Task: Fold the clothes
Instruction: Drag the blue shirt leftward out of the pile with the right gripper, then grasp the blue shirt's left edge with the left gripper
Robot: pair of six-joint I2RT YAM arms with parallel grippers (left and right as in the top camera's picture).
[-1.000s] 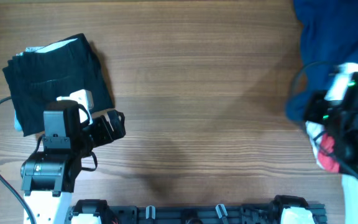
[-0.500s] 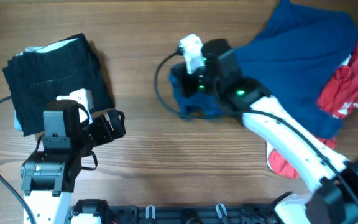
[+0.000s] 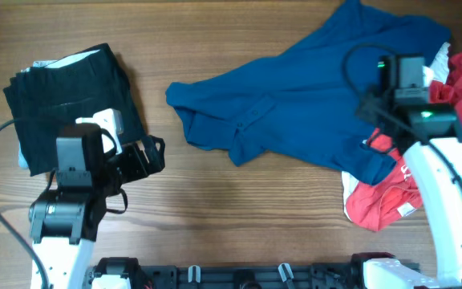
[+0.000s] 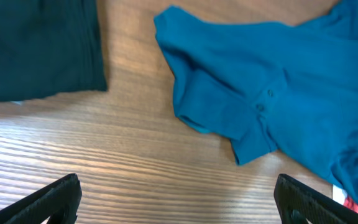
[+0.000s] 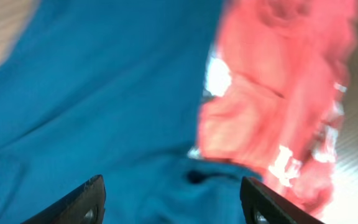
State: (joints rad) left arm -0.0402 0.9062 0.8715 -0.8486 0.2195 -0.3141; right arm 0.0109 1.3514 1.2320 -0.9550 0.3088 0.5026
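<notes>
1. 2 sets of fingers are spread, pinching nothing: the left fingers (image 4: 55, 198) hang over bare table (image 3: 239, 217), the right fingers (image 5: 82, 202) over the blue shirt (image 3: 311, 112).
2. The shirt lies rumpled from the table's middle to its right side.
3. 1 black garment (image 3: 62, 100) lies folded at the left, apart from the shirt.
4. 1 red garment (image 3: 379, 205) lies crumpled at the shirt's right edge, with white cloth (image 3: 350, 185) beside it.

Left pincer (image 4: 176, 202) spread wide (arm tucked back), right pincer (image 5: 174, 202) spread wide, arm stretched forward.
</notes>
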